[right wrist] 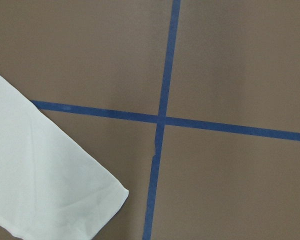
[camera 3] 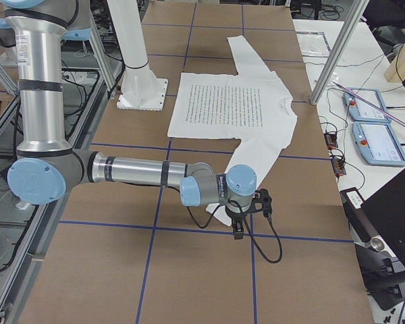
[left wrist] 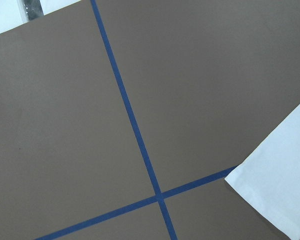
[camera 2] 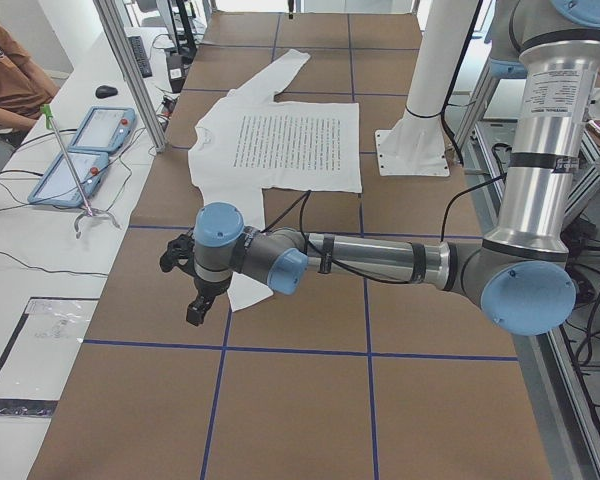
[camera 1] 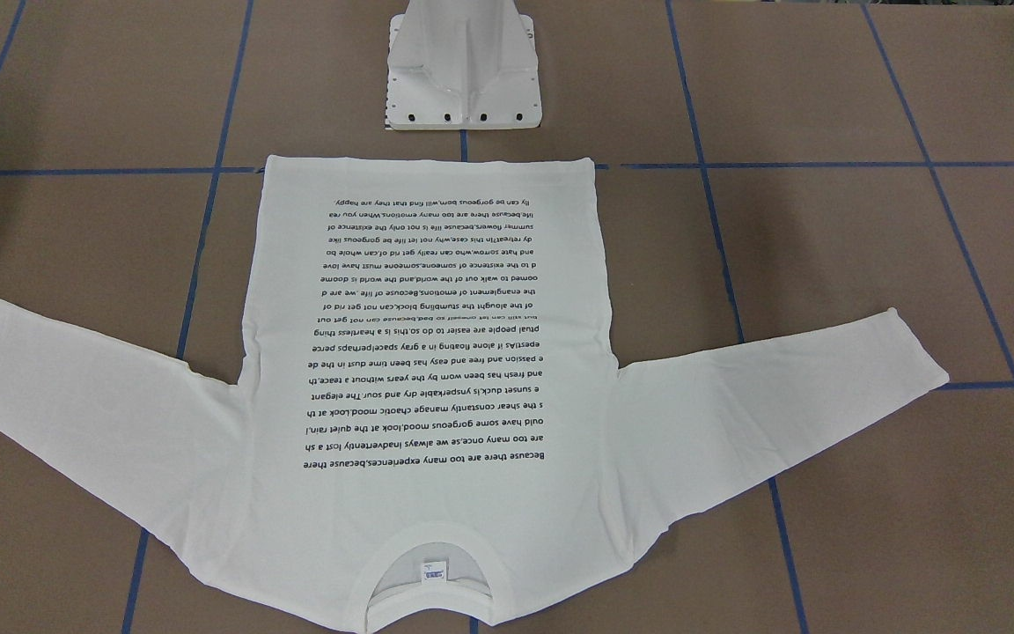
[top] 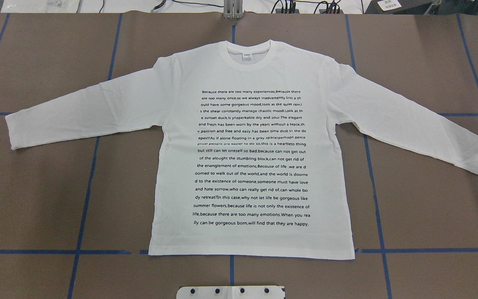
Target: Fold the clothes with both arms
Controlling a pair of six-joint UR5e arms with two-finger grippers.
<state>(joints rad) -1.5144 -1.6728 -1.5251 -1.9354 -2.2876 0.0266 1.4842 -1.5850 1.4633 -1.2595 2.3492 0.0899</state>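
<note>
I log the white T-shirt (top: pixel 251 166) flat, print up, mid-tabletop (top: pixel 35 199), sleeves spread and no fold made, so all folding is left; left gripper (camera 2: pixel 194 310) and right gripper (camera 3: pixel 239 226) hover near the cuffs, open or closed I cannot tell.

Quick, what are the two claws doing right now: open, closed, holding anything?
Left claw: holding nothing; open or closed cannot be told, as it shows only in a side view.
Right claw: holding nothing; open or closed cannot be told, for the same reason.
</note>
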